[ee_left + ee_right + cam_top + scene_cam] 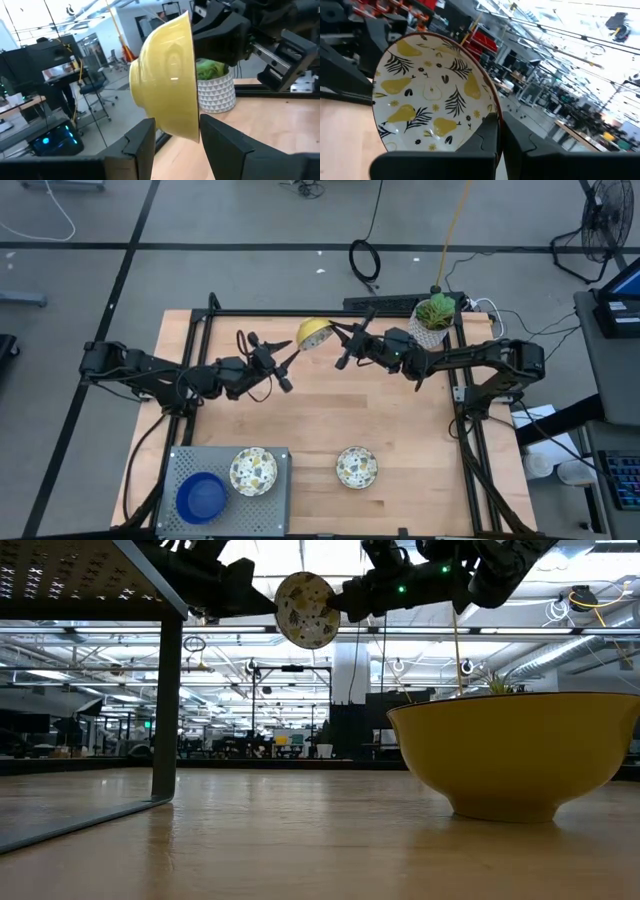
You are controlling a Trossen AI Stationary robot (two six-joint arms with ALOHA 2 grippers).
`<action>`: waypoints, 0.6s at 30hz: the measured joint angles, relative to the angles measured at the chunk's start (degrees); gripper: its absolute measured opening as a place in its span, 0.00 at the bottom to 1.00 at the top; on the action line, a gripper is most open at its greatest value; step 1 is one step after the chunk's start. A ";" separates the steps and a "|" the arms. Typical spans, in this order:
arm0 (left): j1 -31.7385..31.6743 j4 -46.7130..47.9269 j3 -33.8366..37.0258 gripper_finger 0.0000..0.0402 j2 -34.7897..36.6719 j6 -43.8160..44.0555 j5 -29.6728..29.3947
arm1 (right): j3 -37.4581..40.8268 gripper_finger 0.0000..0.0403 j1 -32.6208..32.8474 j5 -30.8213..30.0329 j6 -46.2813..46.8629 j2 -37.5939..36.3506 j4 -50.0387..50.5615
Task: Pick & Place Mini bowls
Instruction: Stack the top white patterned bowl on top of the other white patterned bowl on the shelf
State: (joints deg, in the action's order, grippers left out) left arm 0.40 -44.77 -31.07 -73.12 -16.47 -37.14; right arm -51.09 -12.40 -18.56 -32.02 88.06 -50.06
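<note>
A mini bowl [313, 333], yellow outside and cream-white inside with yellow pears and black leaves, is up in the air on edge between both arms, over the far middle of the table. In the low view its patterned inside [307, 610] faces the near edge. My right gripper [499, 122] is shut on its rim. My left gripper [177, 135] is open, with one finger on either side of the bowl's lower edge; whether they touch I cannot tell. Another patterned bowl [356, 467] rests on its foot on the table. My right gripper pinches the bowl's rim [490, 107] between its two fingers, one finger on the patterned inside and one on the outside. The fingers come level from the table's right side. The bowl is lifted clear and stands on edge.
A grey perforated tray [280, 510] on legs at the near left corner holds a blue bowl [201, 496] and a patterned bowl [253, 471]. A white pot with a green plant [434, 315] stands at the far right. A black frame [465, 420] runs along the table's edges.
</note>
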 joint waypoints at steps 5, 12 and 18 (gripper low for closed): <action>-0.11 -0.21 0.00 0.39 0.03 0.07 0.13 | -1.13 0.00 0.61 1.64 1.21 -0.01 0.35; -0.11 -2.23 0.11 0.39 0.07 0.13 0.17 | -1.99 0.00 1.22 2.17 1.83 -0.02 0.43; -1.21 -3.29 0.11 0.39 0.04 -1.18 0.09 | -2.03 0.00 1.42 2.11 3.11 -0.05 2.15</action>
State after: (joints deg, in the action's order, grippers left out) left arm -0.81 -48.06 -30.96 -73.08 -17.64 -37.05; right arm -53.12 -10.98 -16.45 -28.92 88.01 -47.91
